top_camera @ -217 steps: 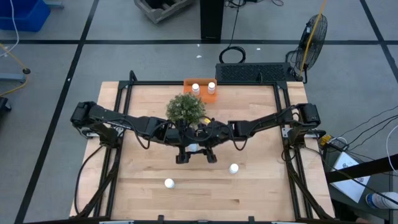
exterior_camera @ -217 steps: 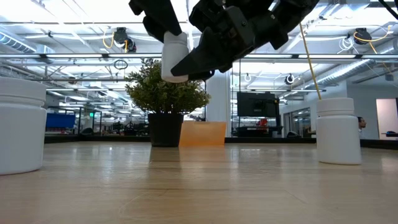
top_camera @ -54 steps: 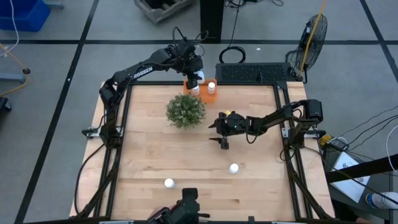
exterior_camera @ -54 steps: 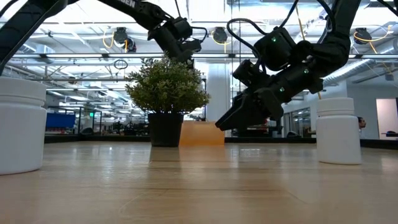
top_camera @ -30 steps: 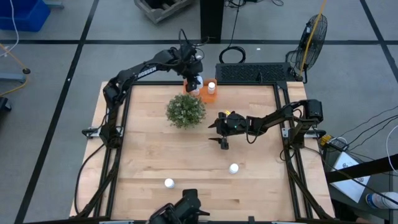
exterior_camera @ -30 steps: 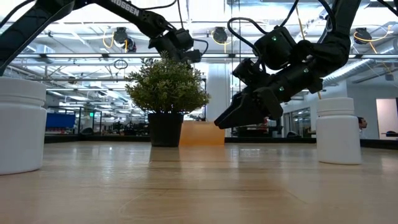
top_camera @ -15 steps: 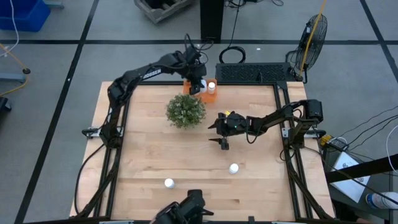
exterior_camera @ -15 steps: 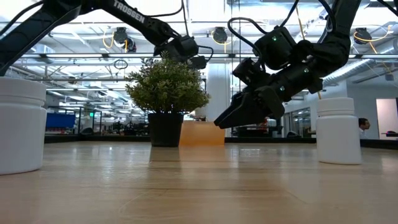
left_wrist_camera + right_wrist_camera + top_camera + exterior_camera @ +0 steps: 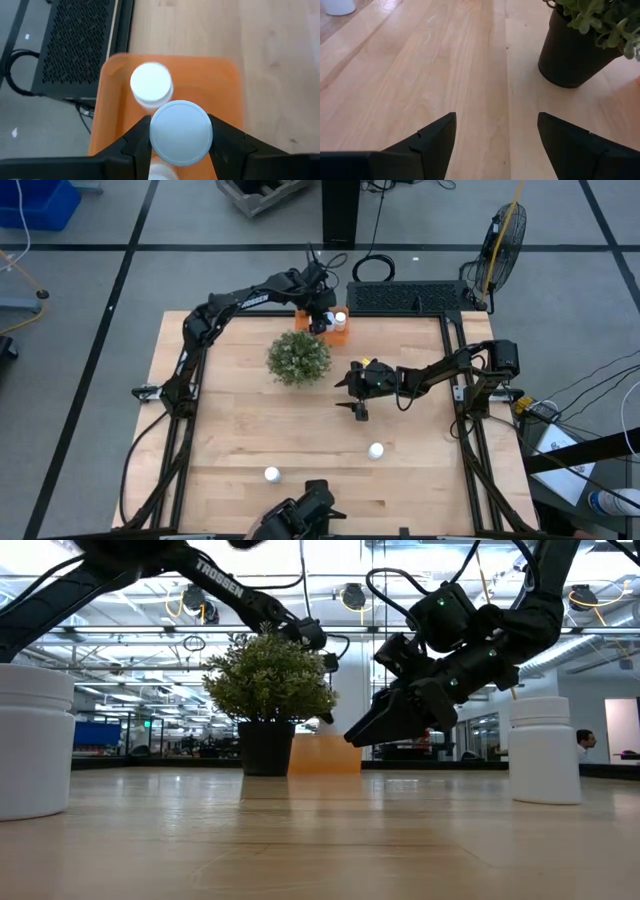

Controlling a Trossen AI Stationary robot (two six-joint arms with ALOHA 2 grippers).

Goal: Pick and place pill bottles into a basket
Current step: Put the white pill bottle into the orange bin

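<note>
The orange basket (image 9: 308, 312) stands at the table's far edge, behind the potted plant (image 9: 298, 357). My left gripper (image 9: 322, 320) hangs over it, shut on a white pill bottle (image 9: 180, 132). The left wrist view shows a second bottle (image 9: 151, 85) standing in the basket (image 9: 220, 85) and a third (image 9: 162, 172) partly hidden under the held one. Two more bottles (image 9: 376, 450) (image 9: 271, 474) stand on the table near its front. My right gripper (image 9: 350, 393) waits open right of the plant, pointing at bare wood in front of its pot (image 9: 572, 55), with nothing between its fingers. My left gripper pinches the pill bottle between its two fingers (image 9: 137, 142), one on either side just under the cap (image 9: 157, 135). The fingers point down from above. The bottle stands upright over the basket, cap up; its cap hides whether its base touches the basket floor.
A black perforated box (image 9: 405, 297) sits beyond the far edge, right of the basket. The plant (image 9: 268, 690) stands between the basket and the table's middle. A dark object (image 9: 300, 520) shows at the near edge. Bare wood lies left of the plant.
My left gripper has closed on the bottle and carried it across and down, from over the table's middle to over the basket. My right gripper has moved a short way and opened wider.
</note>
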